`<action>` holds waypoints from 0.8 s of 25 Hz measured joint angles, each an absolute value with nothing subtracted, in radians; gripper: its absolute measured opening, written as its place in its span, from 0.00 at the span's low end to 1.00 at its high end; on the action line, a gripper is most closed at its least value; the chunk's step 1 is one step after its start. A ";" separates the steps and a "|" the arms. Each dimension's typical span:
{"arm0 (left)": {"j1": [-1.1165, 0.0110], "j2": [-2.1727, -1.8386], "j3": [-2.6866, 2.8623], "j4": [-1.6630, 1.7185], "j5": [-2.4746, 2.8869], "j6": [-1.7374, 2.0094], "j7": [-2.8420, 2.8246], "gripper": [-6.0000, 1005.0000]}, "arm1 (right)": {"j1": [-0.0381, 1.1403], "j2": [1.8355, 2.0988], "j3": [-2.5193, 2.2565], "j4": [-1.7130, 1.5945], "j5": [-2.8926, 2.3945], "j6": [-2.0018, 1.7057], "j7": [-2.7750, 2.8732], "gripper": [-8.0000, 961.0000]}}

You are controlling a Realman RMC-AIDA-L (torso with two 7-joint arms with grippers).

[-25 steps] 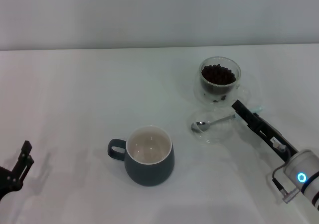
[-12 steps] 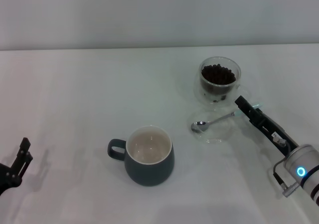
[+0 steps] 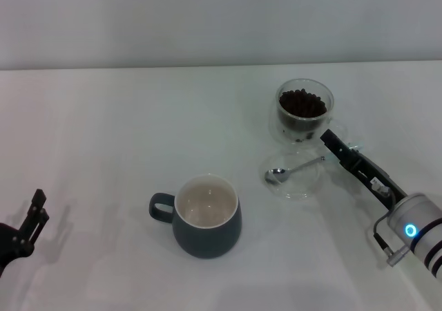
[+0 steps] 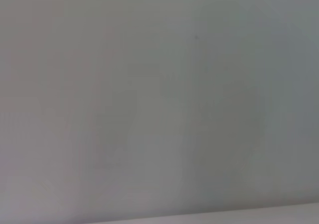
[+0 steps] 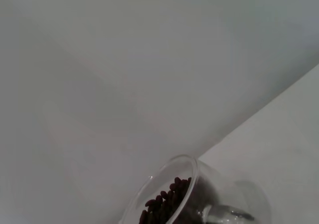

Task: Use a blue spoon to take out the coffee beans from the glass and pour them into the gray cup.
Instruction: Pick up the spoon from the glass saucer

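Note:
The glass (image 3: 304, 112) stands at the back right, filled with dark coffee beans (image 3: 302, 104). The right wrist view shows the glass (image 5: 185, 174) and beans (image 5: 163, 205) close up. In front of the glass, the blue spoon (image 3: 295, 168) lies on a flat clear dish (image 3: 293, 186), with its bowl pointing toward the gray cup. Its handle end runs under my right gripper (image 3: 328, 139), which sits low beside the glass's base. The gray cup (image 3: 206, 216) stands empty in the middle, its handle to the left. My left gripper (image 3: 33, 218) is parked at the lower left.
The objects rest on a white table (image 3: 124, 131) that meets a plain wall at the back. The left wrist view shows only that blank wall. My right arm (image 3: 414, 235) stretches in from the lower right corner.
My right gripper's tip has shifted slightly back and left, closer to the glass's base. The spoon, glass and cup have not moved. The left gripper drifted only a little.

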State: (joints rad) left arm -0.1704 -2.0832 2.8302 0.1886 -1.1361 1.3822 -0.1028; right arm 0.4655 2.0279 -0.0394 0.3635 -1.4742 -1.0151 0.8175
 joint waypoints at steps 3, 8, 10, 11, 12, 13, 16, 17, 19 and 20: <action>-0.170 -2.083 2.830 0.189 -1.137 1.382 -0.103 0.76 | 0.466 2.028 -0.039 0.363 -1.474 -1.011 0.818 0.74; -0.170 -2.082 2.830 0.189 -1.137 1.382 -0.103 0.76 | 0.466 2.028 -0.040 0.363 -1.474 -1.011 0.818 0.74; -0.170 -2.082 2.830 0.189 -1.139 1.382 -0.103 0.76 | 0.466 2.028 -0.040 0.363 -1.474 -1.011 0.818 0.74; -0.169 -2.082 2.830 0.189 -1.141 1.382 -0.103 0.76 | 0.466 2.028 -0.041 0.363 -1.474 -1.012 0.818 0.74; -0.168 -2.082 2.830 0.189 -1.144 1.382 -0.103 0.75 | 0.466 2.028 -0.042 0.363 -1.474 -1.016 0.818 0.73; -0.167 -2.081 2.830 0.189 -1.149 1.382 -0.103 0.75 | 0.466 2.028 -0.042 0.363 -1.474 -1.016 0.818 0.71; -0.166 -2.082 2.830 0.189 -1.156 1.382 -0.103 0.75 | 0.465 2.028 -0.044 0.363 -1.474 -1.017 0.820 0.67; -0.165 -2.082 2.830 0.189 -1.156 1.382 -0.103 0.75 | 0.465 2.028 -0.044 0.363 -1.474 -1.017 0.820 0.66; -0.165 -2.082 2.830 0.189 -1.157 1.382 -0.103 0.75 | 0.465 2.028 -0.046 0.362 -1.474 -1.019 0.820 0.56; -0.165 -2.082 2.830 0.189 -1.157 1.382 -0.103 0.75 | 0.465 2.027 -0.046 0.362 -1.474 -1.019 0.820 0.52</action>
State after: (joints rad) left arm -0.1654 -2.0815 2.8302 0.1886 -1.1571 1.3820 -0.1028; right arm 0.4646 2.0275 -0.0464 0.3619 -1.4741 -1.0193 0.8195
